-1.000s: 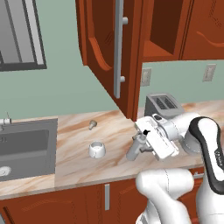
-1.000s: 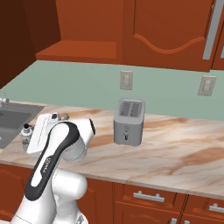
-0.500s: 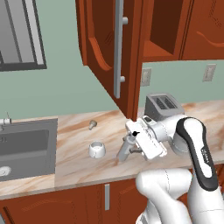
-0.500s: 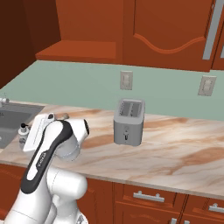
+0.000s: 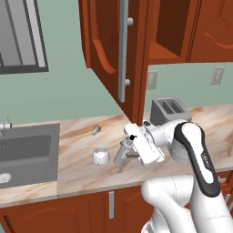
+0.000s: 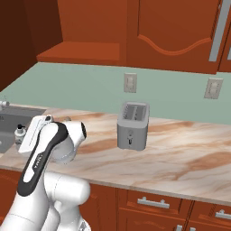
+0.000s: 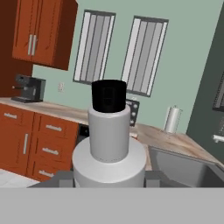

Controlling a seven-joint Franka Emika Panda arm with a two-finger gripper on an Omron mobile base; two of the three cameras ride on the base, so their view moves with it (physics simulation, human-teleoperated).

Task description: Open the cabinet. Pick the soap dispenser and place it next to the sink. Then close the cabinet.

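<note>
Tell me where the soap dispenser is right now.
In the left base view the soap dispenser is tilted in the gripper, low over the counter, just right of the white cup and left of the toaster.

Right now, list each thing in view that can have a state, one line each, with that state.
cabinet: door swung open.
soap dispenser: held in the hand, tilted, low over the counter, out of the cabinet.
hand: shut on the soap dispenser.
sink: basin holds no dishes, faucet not running.
white cup: standing on the counter, apart from the dispenser.
toaster: slots without bread.
</note>
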